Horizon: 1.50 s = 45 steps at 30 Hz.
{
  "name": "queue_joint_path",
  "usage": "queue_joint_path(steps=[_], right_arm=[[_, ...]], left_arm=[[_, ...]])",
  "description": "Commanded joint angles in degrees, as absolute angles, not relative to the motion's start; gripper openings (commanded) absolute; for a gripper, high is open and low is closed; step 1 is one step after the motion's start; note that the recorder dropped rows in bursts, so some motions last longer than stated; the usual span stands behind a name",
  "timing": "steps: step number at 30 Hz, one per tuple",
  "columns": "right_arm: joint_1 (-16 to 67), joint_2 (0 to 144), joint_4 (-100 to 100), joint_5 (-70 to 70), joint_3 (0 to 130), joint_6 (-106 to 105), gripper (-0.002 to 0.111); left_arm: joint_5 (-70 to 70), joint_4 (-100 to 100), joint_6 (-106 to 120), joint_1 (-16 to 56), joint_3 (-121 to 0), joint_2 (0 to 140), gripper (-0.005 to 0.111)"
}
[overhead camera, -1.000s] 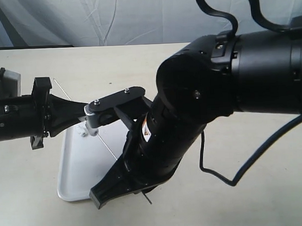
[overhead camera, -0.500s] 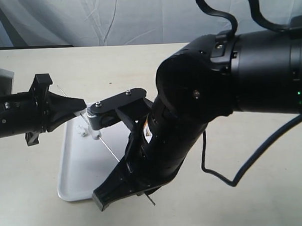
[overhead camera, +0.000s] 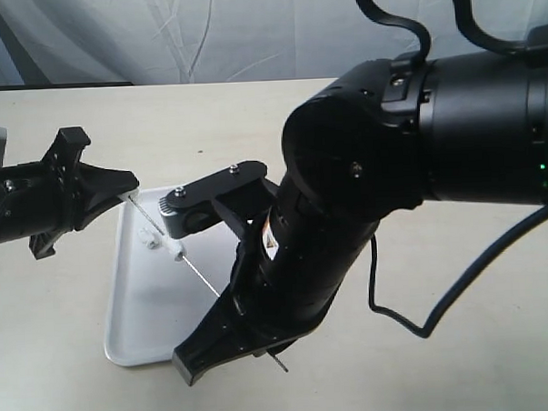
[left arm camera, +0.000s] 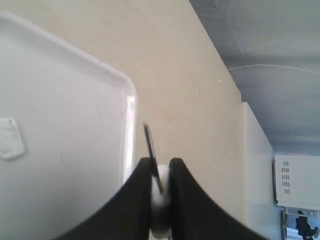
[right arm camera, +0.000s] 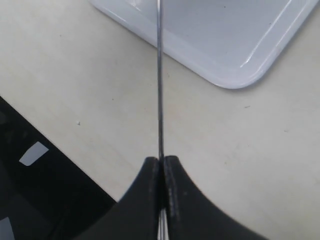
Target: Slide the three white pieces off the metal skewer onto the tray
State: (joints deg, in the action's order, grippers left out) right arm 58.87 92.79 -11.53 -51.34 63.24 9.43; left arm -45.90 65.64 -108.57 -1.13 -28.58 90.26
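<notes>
Two claws, both closed on something. Your left claw pinches one white piece near skewer tip; your right claw clamps skewer's opposite end. Skewer slants from 10 to 4 o'clock above tray on table. Loose piece lies in tray.
</notes>
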Motion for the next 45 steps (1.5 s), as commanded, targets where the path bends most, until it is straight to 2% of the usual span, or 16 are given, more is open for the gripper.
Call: queue_joint_path(steps=[1,17,28,36,45], right_arm=[[59.07,92.28,-11.99,-56.39,63.12,8.93,-0.001],[59.07,92.28,-11.99,-58.30,63.12,8.93,-0.001],[59.07,92.28,-11.99,-58.27,63.12,8.93,-0.001],[59.07,90.31,-12.12,-58.69,63.12,8.83,-0.001],[59.07,87.45,-11.59,-61.23,63.12,8.83,-0.001]], left_arm=[[-41.61,58.54,-104.88,-1.17,-29.32,89.94,0.000],[-36.65,49.32,-96.34,-1.17,-29.32,89.94,0.000],[-28.72,63.05,-95.06,-1.17,-29.32,89.94,0.000],[-29.76,66.14,-96.98,-1.04,-29.32,90.75,0.000],[-43.28,67.12,-103.48,-1.04,-29.32,100.30,0.000]])
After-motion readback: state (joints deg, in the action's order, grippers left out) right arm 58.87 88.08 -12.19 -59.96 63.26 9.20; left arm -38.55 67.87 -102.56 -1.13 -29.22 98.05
